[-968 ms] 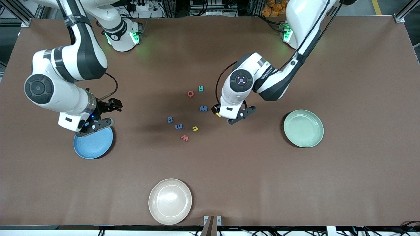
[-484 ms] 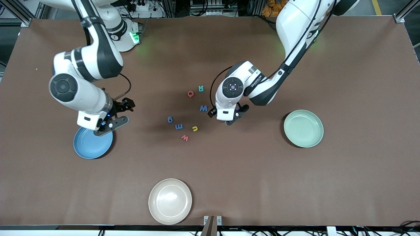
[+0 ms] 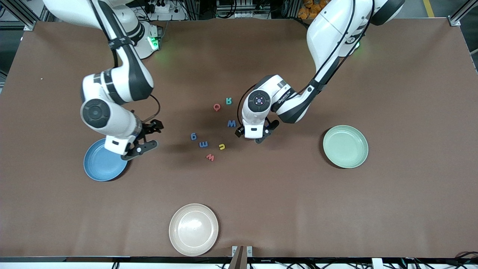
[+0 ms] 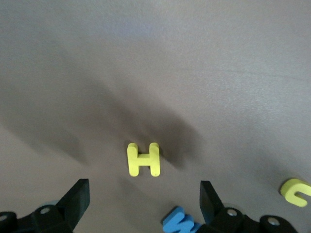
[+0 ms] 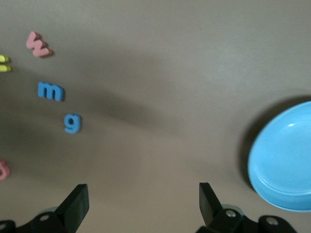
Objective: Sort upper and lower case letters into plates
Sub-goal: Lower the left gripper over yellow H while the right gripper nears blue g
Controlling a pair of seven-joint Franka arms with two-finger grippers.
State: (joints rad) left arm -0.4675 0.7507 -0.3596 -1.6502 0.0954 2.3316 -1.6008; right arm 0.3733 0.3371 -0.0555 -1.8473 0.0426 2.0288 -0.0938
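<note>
Hovering wide-open left hand [image 4: 141, 206] over yellow H [image 4: 143, 159]

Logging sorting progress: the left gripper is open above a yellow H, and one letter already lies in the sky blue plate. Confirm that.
Wrong on the plate: the front view shows the sky blue plate holding no letter. The left gripper does stand open above the yellow H.

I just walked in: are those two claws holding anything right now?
Left gripper: open, empty, over the yellow H.
Right gripper: open, empty, over bare table beside the blue plate.
</note>
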